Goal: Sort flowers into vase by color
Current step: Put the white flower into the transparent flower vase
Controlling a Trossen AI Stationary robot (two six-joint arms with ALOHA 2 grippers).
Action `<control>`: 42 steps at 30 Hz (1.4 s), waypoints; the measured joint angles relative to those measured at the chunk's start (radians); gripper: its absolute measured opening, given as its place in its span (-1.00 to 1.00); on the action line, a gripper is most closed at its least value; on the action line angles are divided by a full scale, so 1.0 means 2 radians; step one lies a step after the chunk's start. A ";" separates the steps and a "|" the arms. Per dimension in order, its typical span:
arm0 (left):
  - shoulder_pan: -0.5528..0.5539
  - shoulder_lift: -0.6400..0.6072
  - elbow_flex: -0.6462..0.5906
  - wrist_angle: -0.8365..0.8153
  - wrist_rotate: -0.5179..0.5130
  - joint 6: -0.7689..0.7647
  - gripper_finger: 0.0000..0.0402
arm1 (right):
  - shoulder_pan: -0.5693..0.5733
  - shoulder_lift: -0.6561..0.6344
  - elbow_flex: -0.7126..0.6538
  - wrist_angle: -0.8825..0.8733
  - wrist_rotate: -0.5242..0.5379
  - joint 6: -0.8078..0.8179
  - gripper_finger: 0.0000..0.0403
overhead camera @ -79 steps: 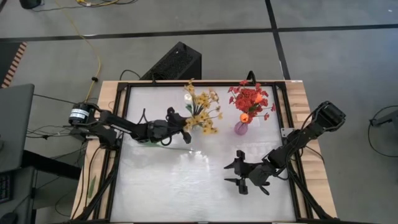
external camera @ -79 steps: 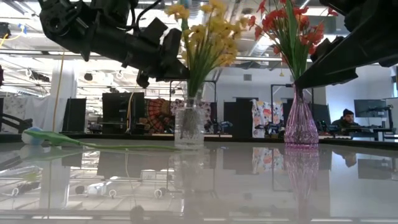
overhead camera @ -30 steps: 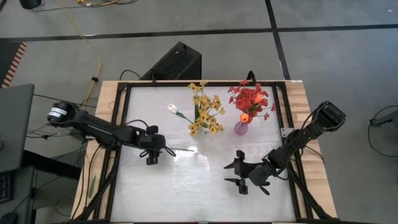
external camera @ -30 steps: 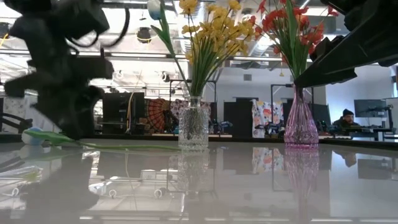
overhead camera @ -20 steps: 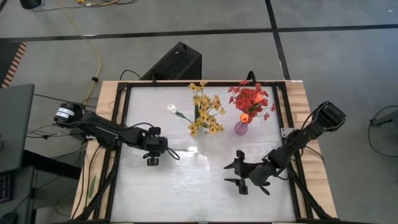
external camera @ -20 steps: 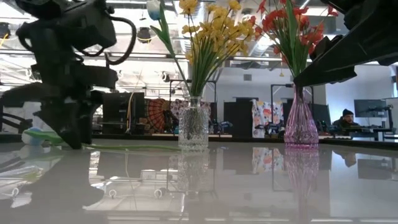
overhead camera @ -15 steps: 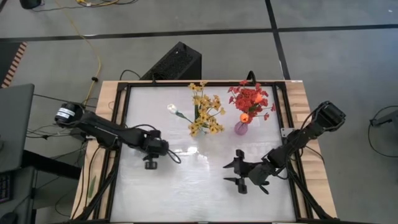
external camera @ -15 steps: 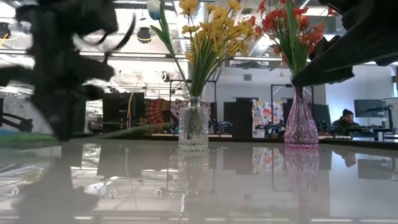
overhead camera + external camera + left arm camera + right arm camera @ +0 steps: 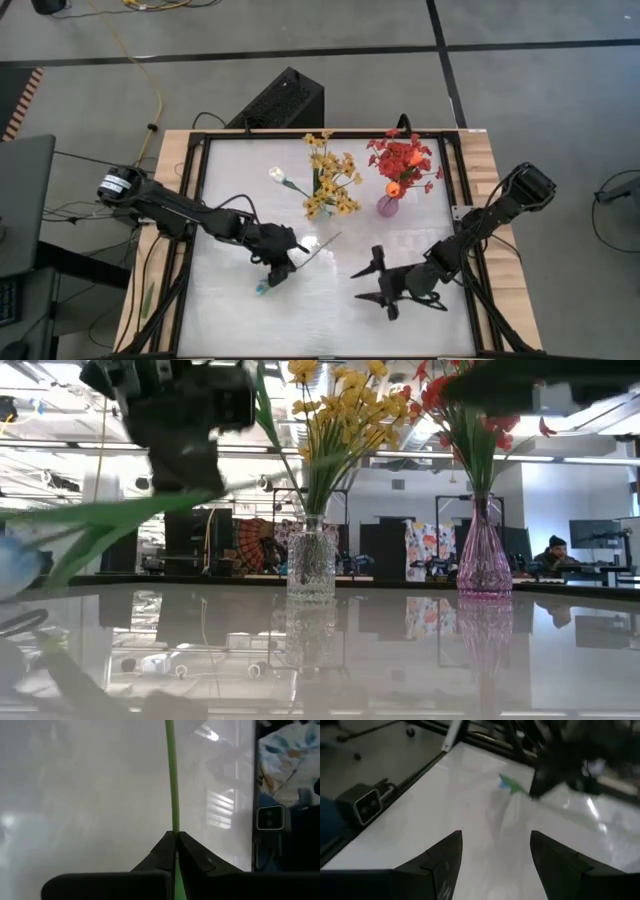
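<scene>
Left gripper (image 9: 283,262): jaws clenched on green flower stem (image 9: 171,785), mid-desk (image 9: 330,310). Right gripper (image 9: 372,283): jaws released, holding nothing, well in front of purple vase (image 9: 386,206).

Over the white desk (image 9: 240,310), the left tool (image 9: 279,266) is clamped on a green-stemmed flower (image 9: 300,260) held slantwise near the middle. The right tool (image 9: 372,282) hovers nearby with fingers spread, and behind them stand a vase of yellow sprays (image 9: 328,180) and a vase of red sprays (image 9: 400,165)

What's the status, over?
Left gripper shut on flower stem, lifted off the table. Right gripper open, empty, waiting nearby. Yellow-flower vase and pink vase stand beyond, unobstructed.
</scene>
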 joint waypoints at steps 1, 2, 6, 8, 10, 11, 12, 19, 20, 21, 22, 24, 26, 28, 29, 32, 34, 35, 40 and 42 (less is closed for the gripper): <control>-0.002 0.010 0.000 0.002 0.004 -0.018 -1.00 | 0.003 0.000 0.004 -0.001 0.000 -0.020 0.29; -0.004 0.024 -0.001 0.014 0.008 -0.031 -1.00 | 0.004 0.000 0.008 0.000 0.000 -0.036 0.29; -0.010 0.077 -0.001 0.074 0.037 -0.059 -1.00 | -0.010 0.010 0.021 0.001 0.011 -0.087 0.29; -0.010 0.100 0.000 0.107 0.056 -0.060 -1.00 | -0.020 0.030 0.028 -0.004 0.012 -0.120 0.29; -0.009 0.120 0.000 0.140 0.064 -0.068 -1.00 | -0.032 0.061 0.042 -0.003 0.012 -0.142 0.29; -0.009 0.130 0.000 0.149 0.069 -0.074 -1.00 | -0.037 0.079 0.050 -0.011 0.013 -0.151 0.29; -0.008 0.137 0.001 0.158 0.076 -0.079 -1.00 | -0.041 0.097 0.062 -0.023 0.015 -0.157 0.29; -0.008 0.152 0.007 0.162 0.090 -0.080 -1.00 | -0.057 0.208 0.160 -0.143 0.051 -0.131 0.29; -0.007 0.152 0.007 0.162 0.093 -0.077 -1.00 | -0.060 0.220 0.174 -0.161 0.051 -0.124 0.29; -0.007 0.152 0.007 0.161 0.097 -0.075 -1.00 | -0.061 0.231 0.186 -0.181 0.051 -0.115 0.29; -0.007 0.152 0.007 0.161 0.100 -0.072 -1.00 | -0.062 0.240 0.198 -0.203 0.051 -0.106 0.28; -0.006 0.151 0.007 0.157 0.102 -0.068 -1.00 | -0.064 0.254 0.220 -0.231 0.052 -0.090 0.23; -0.004 0.151 0.007 0.150 0.099 -0.068 -1.00 | -0.066 0.262 0.237 -0.252 0.051 -0.084 0.14; -0.002 0.151 0.007 0.147 0.098 -0.067 -1.00 | -0.066 0.262 0.244 -0.265 0.052 -0.084 0.02; -0.001 0.151 0.007 0.145 0.098 -0.067 -1.00 | -0.066 0.261 0.245 -0.266 0.052 -0.084 -0.04; 0.001 0.151 0.007 0.141 0.094 -0.064 -1.00 | -0.066 0.252 0.245 -0.267 0.052 -0.079 -0.26; 0.002 0.151 0.007 0.146 0.093 -0.052 -1.00 | -0.066 0.247 0.246 -0.265 0.053 -0.072 -0.42; 0.002 0.151 0.007 0.151 0.092 -0.046 -0.99 | -0.066 0.246 0.246 -0.267 0.053 -0.065 -0.51; 0.002 0.151 0.007 0.154 0.091 0.008 -0.89 | -0.066 0.246 0.246 -0.303 0.050 -0.030 -0.90; 0.001 0.151 0.007 0.159 0.092 0.029 -0.81 | -0.063 0.246 0.246 -0.320 0.049 -0.012 -0.89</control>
